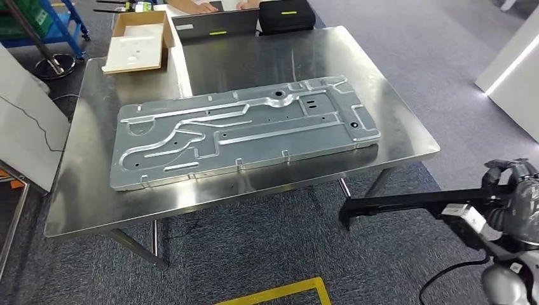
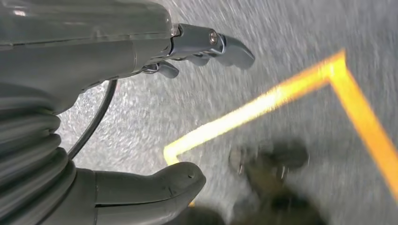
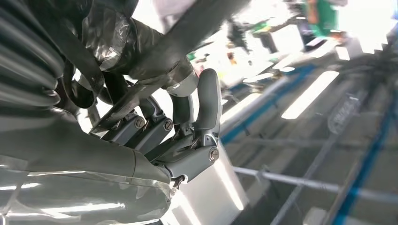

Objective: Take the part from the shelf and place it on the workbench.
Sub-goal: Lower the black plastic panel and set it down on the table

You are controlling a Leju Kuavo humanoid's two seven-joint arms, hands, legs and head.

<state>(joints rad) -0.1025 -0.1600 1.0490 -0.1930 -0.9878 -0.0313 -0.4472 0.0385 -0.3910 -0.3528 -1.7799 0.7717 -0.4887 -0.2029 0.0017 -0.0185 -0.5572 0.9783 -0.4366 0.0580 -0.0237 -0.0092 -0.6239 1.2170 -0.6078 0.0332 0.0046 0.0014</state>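
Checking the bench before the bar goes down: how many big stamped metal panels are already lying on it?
1: the stamped metal panel lies flat across the middle of the steel workbench. The right hand holds the black bar off the bench's near right corner.

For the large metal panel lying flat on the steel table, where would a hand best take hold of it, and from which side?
Probably the near long edge of the metal panel, approached from the robot's side of the steel table. The panel lies flat, so only its raised rim offers a hold, and that edge sits closest to the table's front. The right hand already holds a black bar.
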